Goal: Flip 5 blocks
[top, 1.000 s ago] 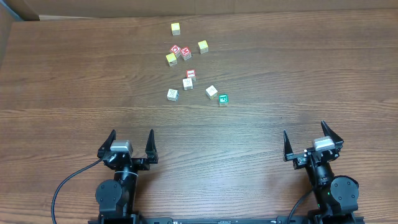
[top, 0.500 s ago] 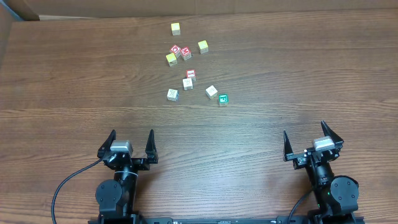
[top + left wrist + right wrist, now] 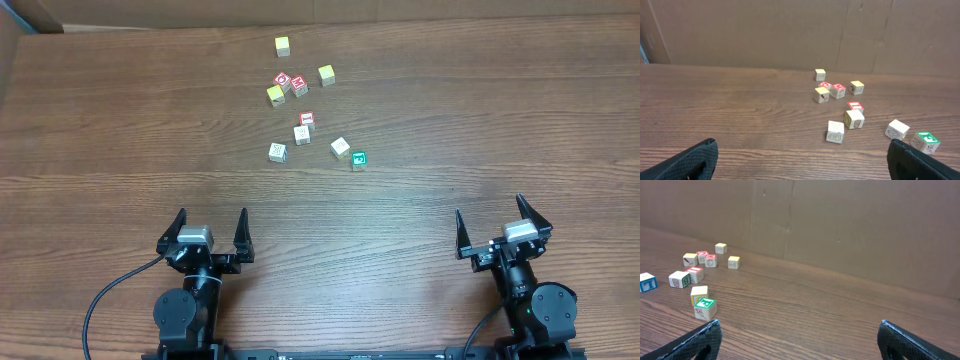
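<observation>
Wooden table [image 3: 120,120], ten blocks [image 3: 302,133] scattered, apparently each turned differently; left tool [image 3: 212,214], right tool [image 3: 489,206], both apart

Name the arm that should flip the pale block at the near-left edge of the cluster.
Left, probably. The pale block lies ahead of the left claw, slightly to its right; the right claw sits much farther off to the side. Both claws are open and empty, so distance decides.
</observation>
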